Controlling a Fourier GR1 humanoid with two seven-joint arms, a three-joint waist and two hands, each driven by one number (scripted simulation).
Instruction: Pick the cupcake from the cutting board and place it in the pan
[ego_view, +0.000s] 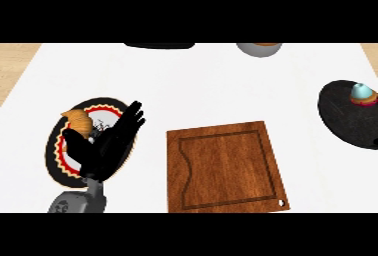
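The cupcake (361, 93) already sits in the pan (341, 117), far right of the open left hand (111, 142); the board (225, 167) is bare.

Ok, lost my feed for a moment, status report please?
Left hand open over the plate with the croissant. Right hand out of view. Cupcake in pan. Cutting board bare.

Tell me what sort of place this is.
Most likely a kitchen counter: a wooden cutting board lies on the white top, a cupcake sits in a dark pan at the right, and a patterned plate holds a croissant.
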